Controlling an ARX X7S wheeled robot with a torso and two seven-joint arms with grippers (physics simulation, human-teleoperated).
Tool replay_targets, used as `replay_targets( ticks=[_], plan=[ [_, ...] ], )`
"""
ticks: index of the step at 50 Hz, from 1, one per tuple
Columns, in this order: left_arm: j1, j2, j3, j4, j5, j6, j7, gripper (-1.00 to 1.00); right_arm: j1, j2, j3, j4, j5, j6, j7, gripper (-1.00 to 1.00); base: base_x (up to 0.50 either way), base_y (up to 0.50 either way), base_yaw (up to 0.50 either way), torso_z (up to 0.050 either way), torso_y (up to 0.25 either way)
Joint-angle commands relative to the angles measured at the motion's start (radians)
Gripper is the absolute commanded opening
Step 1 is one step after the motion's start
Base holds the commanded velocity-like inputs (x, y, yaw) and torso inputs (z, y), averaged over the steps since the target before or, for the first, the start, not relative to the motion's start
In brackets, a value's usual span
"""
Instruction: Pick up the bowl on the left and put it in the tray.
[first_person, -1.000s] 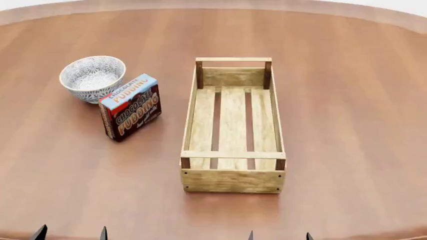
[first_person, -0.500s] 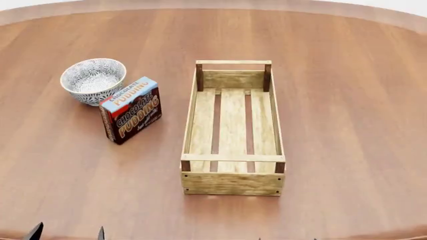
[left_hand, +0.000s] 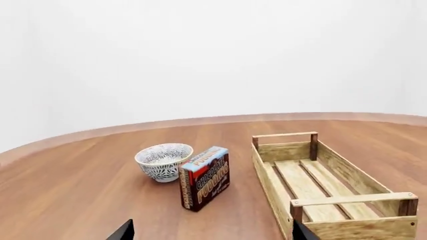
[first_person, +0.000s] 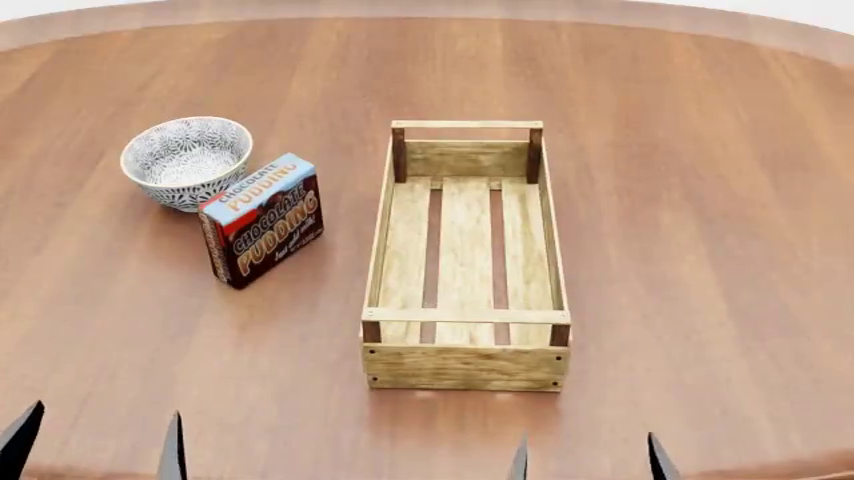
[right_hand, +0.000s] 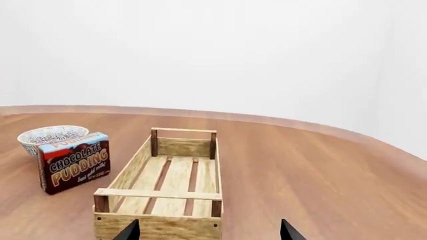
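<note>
Patterned ceramic bowl (first_person: 186, 160) upper left, pudding box (first_person: 262, 218) touching; left tool (first_person: 96, 440) spread, should approach rim from far side; tray (first_person: 466, 350) centre.

Before me a brown, blue and red cardboard chocolate pudding box (first_person: 262, 218) stands upright on the round reddish-brown wooden table (first_person: 694, 200), toward its left edge.

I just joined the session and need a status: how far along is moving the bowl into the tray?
Nothing is done: the bowl sits on the table beside the pudding box, and the tray is empty. Both the left gripper and right gripper are open, holding nothing. Reaching, grasping and placing remain.
</note>
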Motion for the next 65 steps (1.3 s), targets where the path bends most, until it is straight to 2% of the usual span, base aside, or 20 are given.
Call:
replay_targets(
  ticks=[1,14,57,65],
  plan=[
    [0.024,0.013,-0.033,0.149,-0.042,-0.046,0.011,1.0,-0.008,-0.007,-0.005,-0.175,-0.019,0.091,0.01,1.0,0.0,0.0,0.0,0.0,0.0],
    [0.033,-0.008,-0.033,0.217,-0.069,-0.073,-0.01,1.0,-0.009,0.012,-0.022,-0.221,-0.011,0.118,0.027,1.0,0.03,0.0,0.0,0.0,0.0],
    [0.034,-0.049,-0.016,0.246,-0.127,-0.092,-0.055,1.0,-0.003,0.051,-0.057,-0.21,0.019,0.108,0.068,1.0,0.5,0.0,0.0,0.0,0.0],
    [0.032,-0.055,-0.02,0.256,-0.145,-0.104,-0.062,1.0,0.003,0.065,-0.085,-0.211,-0.025,0.132,0.088,1.0,0.03,0.02,0.0,0.0,0.002]
  ],
)
